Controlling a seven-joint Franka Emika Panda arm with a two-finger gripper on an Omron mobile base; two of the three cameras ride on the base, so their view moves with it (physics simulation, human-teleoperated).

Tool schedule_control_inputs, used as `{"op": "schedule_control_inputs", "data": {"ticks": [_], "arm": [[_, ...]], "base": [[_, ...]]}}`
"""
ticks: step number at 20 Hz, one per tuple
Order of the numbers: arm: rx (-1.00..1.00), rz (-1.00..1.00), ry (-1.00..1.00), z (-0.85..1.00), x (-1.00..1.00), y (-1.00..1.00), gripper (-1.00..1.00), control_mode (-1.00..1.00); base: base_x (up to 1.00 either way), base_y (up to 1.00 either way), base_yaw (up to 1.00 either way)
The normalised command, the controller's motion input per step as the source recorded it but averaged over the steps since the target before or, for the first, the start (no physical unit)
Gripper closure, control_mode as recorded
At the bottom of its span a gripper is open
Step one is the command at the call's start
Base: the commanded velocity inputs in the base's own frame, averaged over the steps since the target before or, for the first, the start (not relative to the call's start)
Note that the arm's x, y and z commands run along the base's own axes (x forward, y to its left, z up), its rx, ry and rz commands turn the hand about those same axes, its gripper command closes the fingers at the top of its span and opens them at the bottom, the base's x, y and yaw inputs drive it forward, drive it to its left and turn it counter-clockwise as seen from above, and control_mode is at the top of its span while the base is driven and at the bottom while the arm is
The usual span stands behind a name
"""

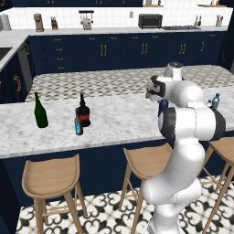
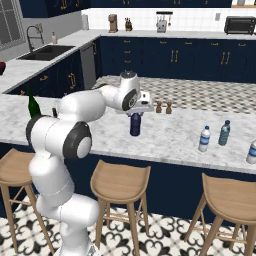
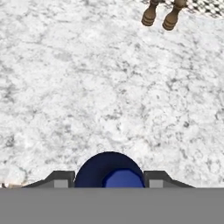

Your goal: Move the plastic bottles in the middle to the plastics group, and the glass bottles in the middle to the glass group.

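My gripper [image 2: 135, 114] is shut on the stubby dark navy-blue plastic bottle [image 2: 135, 125], which stands upright over the middle of the marble island counter [image 2: 170, 135]. In the hand view the two fingertips [image 3: 61, 178] press against both sides of the navy bottle [image 3: 109, 168]. To the right stand the pale whitish plastic bottle with a blue band [image 2: 204, 139] and the slim pale blue-grey water bottle [image 2: 224, 133]. At the left, the small cyan-bottomed glass bottle [image 1: 79, 125] stands right beside the bulbous red-labelled bottle [image 1: 83, 112], with the green wine bottle [image 1: 40, 111] further left.
Two small brown shakers [image 2: 163, 107] stand on the counter just behind the navy bottle. Another pale bottle [image 2: 252, 152] sits at the counter's right edge. Wooden stools [image 2: 120, 182] line the near side of the island. A sink [image 2: 47, 51] lies at the far left.
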Motion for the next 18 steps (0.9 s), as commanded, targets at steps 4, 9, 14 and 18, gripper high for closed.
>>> {"op": "schedule_control_inputs", "data": {"ticks": [4, 9, 14, 18], "arm": [[0.00, -0.02, -0.08, 0.23, -0.78, -0.59, 1.00, -1.00], [-0.03, -0.07, -0.19, 0.00, -0.58, -0.75, 1.00, -1.00], [-0.01, -0.08, -0.14, 0.00, -0.22, -0.87, 1.00, -1.00], [0.00, -0.08, -0.04, 0.00, -0.03, -0.92, 1.00, -1.00]], "base": [[0.00, 0.00, 0.00], [0.00, 0.00, 0.00], [0.00, 0.00, 0.00], [0.00, 0.00, 0.00]]}}
